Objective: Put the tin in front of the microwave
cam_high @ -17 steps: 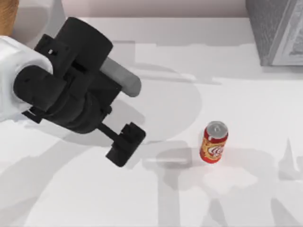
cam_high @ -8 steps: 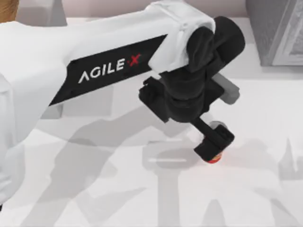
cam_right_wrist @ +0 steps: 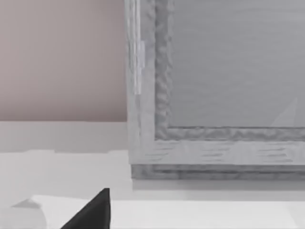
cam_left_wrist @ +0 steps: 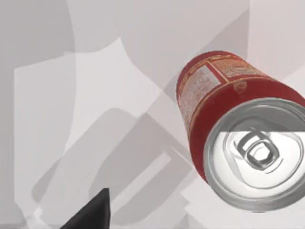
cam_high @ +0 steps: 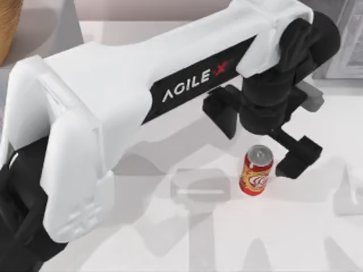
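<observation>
The tin (cam_high: pixel 256 170) stands upright on the white table (cam_high: pixel 170 238), a little right of centre in the top view and nearer the front edge than the back, its silver lid and ring pull facing up and its red wall with the yellow-orange label plain to see. The left wrist view looks down on that lid (cam_left_wrist: pixel 257 152) from close above and to one side, with bare table around the can and nothing touching it. I judge it a light, stiff, thin-walled cylinder with a smooth and rather slippery skin: firm enough to take a moderate squeeze, yet tall for its base, so a sideways knock could tip it and set it rolling. The best hold, in my view, is across the middle of the label, one finger on each side, low enough to keep it steady and clear of the rounded shoulder under the lid. Just beyond the can, on its right side, hangs the left gripper (cam_high: pixel 299 157), close beside it but apart from it, with nothing held; whether its fingers are spread or together I cannot tell. Farther back, at the table's far right corner, sits the grey microwave (cam_high: pixel 346 51), and the right wrist view faces its pale front panel (cam_right_wrist: pixel 214 95) at close range. The floor in front of it is where the can belongs, so the carry looks short.
</observation>
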Motion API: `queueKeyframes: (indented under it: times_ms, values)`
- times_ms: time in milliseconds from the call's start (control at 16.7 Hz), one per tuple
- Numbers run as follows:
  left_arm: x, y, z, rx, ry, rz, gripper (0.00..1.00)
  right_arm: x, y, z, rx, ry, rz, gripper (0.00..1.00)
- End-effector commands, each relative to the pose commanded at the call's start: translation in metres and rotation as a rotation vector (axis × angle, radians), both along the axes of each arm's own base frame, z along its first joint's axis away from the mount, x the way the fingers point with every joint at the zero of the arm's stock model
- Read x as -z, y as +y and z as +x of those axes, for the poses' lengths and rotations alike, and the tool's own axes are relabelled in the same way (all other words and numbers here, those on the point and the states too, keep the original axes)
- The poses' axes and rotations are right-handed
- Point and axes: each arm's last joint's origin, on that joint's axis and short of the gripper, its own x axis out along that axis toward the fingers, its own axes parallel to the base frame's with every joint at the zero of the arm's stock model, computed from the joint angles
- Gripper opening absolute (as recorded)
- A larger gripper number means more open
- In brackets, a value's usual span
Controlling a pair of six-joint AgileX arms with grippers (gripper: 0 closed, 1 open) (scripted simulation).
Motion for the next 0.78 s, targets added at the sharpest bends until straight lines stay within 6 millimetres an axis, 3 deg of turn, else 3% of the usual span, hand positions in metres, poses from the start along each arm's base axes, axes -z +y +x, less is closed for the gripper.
queueKeyframes:
  times_ms: [600,780]
  values:
    - [-0.005,-0.004,0.005,-0.029,-0.011,-0.015,1.0,0.0,0.0,0.0,0.0,0.0,0.0,1.0]
    - [0.013,-0.006,0.006,-0.026,-0.01,-0.012,1.0,0.0,0.0,0.0,0.0,0.0,0.0,1.0]
